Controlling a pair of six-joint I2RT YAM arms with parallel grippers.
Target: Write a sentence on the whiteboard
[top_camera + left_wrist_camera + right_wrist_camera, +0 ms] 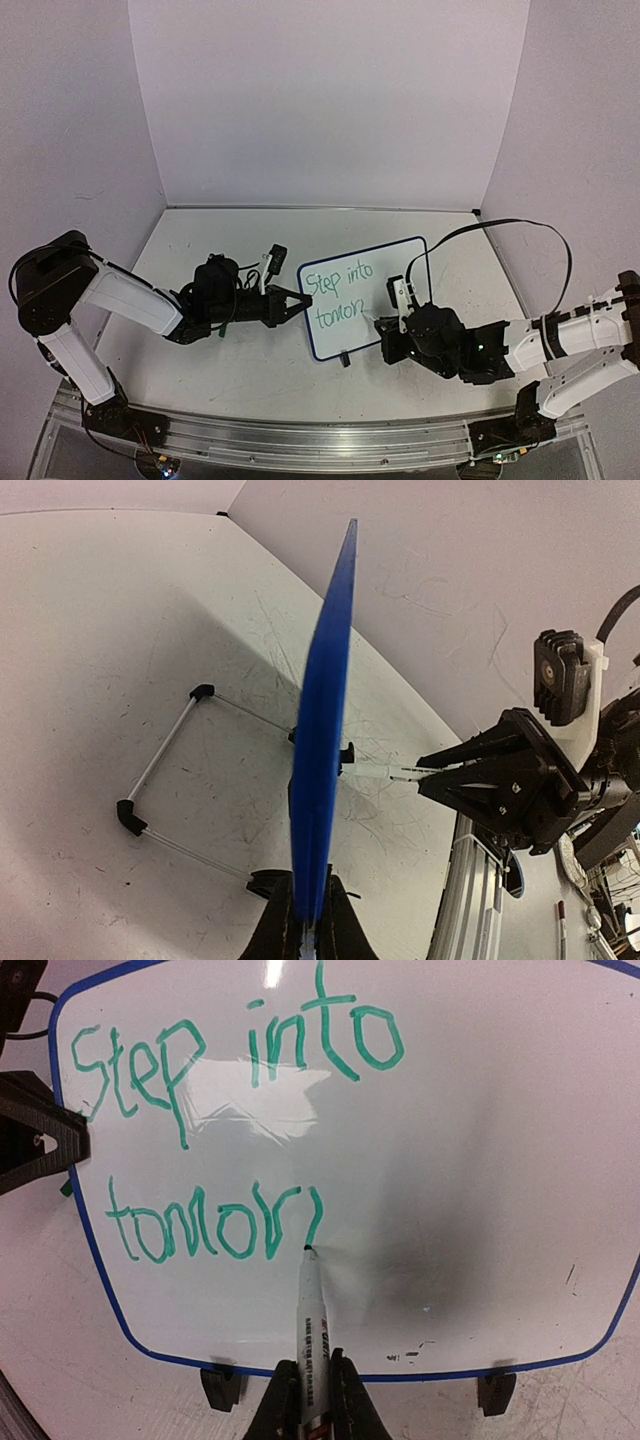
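Now, nearest, the right gripper [312, 1395], jaws clenched on a white-barrelled marker pen [310, 1310], tip against the blue-rimmed white whiteboard [480, 1160] right after the green handwritten sentence [215, 1225], "Step into tomor". Beyond, the left gripper [292, 300], jaws grasping the board's left edge, upright on the scuffed white desk [240, 370].

Legible: green handwritten lettering [182, 1110] on the small white blue-rimmed rectangular board [480, 1210]. Upper line reads "Step into". Lower line reads "tomorr", final letter unclear. Black print along the white marker pen [312, 1350]: too small to read.
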